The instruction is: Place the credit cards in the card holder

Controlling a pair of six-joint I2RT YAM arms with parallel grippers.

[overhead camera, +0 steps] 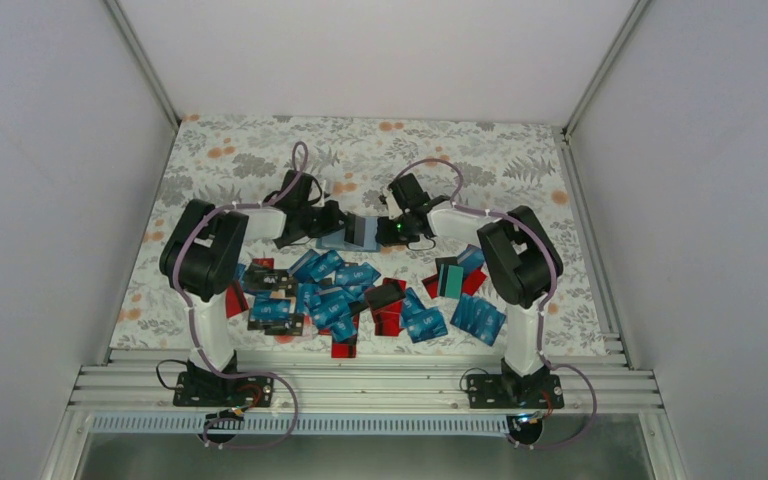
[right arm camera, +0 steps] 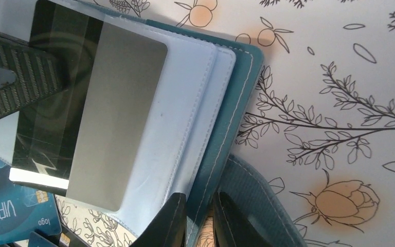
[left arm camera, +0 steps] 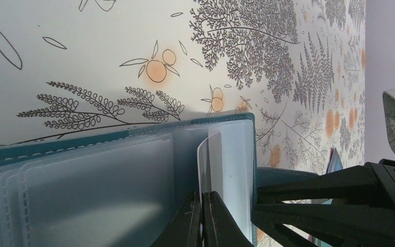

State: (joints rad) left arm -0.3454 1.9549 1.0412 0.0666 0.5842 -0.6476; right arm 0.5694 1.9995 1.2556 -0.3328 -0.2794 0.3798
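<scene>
The teal card holder (overhead camera: pixel 356 236) lies open on the table between both grippers. My left gripper (left arm camera: pixel 202 198) is shut on a thin card (left arm camera: pixel 209 154), seen edge-on among the holder's clear sleeves (left arm camera: pixel 92 185). In the right wrist view this card (right arm camera: pixel 108 103) is grey with a black stripe and lies against the sleeves, with the left fingers (right arm camera: pixel 15 77) on it. My right gripper (right arm camera: pixel 200 203) is closing on the holder's teal cover (right arm camera: pixel 236 118). Many loose credit cards (overhead camera: pixel 345 300) lie on the table nearer the arm bases.
The card pile spreads from black and red cards (overhead camera: pixel 265 285) at the left to blue cards (overhead camera: pixel 478 315) at the right, with a teal-green card (overhead camera: pixel 450 278) among them. The flowered tablecloth (overhead camera: pixel 240 160) is bounded by white walls.
</scene>
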